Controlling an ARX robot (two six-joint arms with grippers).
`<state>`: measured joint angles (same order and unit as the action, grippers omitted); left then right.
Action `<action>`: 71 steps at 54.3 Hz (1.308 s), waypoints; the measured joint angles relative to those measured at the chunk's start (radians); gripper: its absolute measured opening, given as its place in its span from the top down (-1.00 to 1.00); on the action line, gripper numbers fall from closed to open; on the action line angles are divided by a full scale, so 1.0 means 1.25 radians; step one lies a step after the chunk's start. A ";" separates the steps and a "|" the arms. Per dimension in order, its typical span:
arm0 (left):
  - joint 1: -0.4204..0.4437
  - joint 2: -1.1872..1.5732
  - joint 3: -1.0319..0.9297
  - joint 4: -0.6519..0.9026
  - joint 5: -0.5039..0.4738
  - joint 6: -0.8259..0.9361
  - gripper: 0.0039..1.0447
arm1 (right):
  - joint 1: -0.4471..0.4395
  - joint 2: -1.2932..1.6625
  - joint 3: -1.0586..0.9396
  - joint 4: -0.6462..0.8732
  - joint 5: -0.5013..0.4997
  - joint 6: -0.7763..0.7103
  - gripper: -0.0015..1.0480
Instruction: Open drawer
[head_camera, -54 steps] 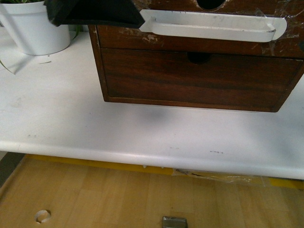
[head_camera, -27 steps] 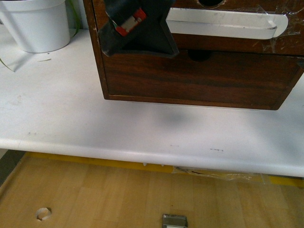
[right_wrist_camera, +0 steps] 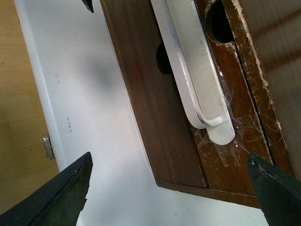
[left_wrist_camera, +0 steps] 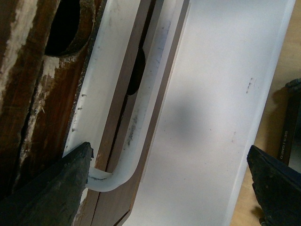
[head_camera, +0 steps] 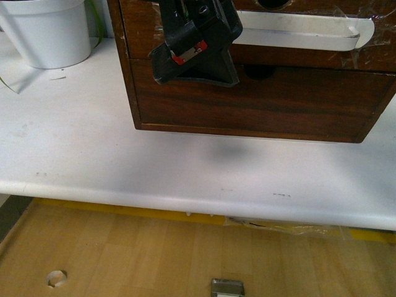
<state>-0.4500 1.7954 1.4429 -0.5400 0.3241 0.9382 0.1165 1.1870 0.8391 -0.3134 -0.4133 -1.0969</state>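
Between the spread, empty fingers of the left gripper [left_wrist_camera: 169, 154], just beside one fingertip, the white handle [left_wrist_camera: 143, 117] of the drawer [head_camera: 297, 59] is found; the bar should be straddled squarely and clamped before being pulled straight outward; the right gripper [right_wrist_camera: 169, 162] is likewise spread.

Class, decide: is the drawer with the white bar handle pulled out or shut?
Shut, as far as shows: the drawer front sits flush with the plain drawer beneath, no gap visible.
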 joint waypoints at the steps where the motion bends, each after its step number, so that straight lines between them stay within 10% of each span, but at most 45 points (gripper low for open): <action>1: 0.000 0.000 0.001 -0.002 -0.001 0.002 -0.89 | 0.001 0.001 0.000 0.000 0.000 -0.001 -0.83; 71: -0.031 0.012 -0.005 -0.007 0.036 0.024 -0.89 | 0.099 0.179 0.017 0.128 0.099 0.040 -0.83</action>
<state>-0.4892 1.8103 1.4361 -0.5491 0.3695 0.9684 0.2401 1.4109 0.8604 -0.1539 -0.2897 -1.0473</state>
